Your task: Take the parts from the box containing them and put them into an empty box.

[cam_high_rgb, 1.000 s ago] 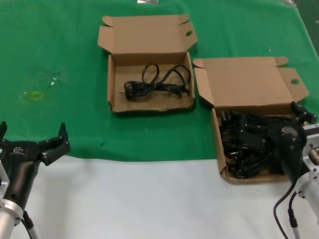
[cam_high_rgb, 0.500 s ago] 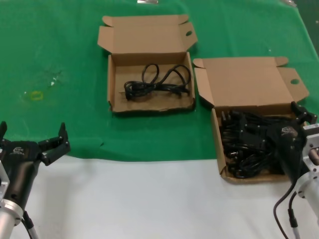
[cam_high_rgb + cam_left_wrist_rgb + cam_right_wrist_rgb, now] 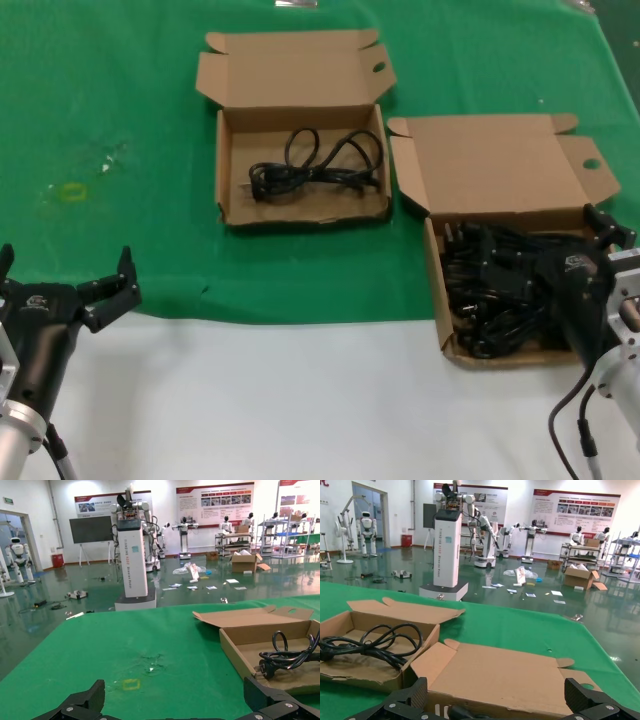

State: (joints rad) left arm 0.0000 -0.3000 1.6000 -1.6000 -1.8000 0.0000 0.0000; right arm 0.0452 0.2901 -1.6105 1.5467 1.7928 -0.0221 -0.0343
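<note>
This is a robotics lab or demonstration hall. Past the green-covered counter (image 3: 100, 645) stretches a wide, glossy green floor (image 3: 60, 590) under bright lighting. A tall white robot tower (image 3: 446, 550) stands just beyond the counter, and several white humanoid robots (image 3: 367, 527) are lined up along the far wall. Large information posters (image 3: 575, 507) hang on that wall, with a dark display screen (image 3: 91, 529) on a stand. Metal shelving (image 3: 290, 537), cardboard cartons (image 3: 582, 577) and scattered papers (image 3: 520, 575) sit about the floor.
</note>
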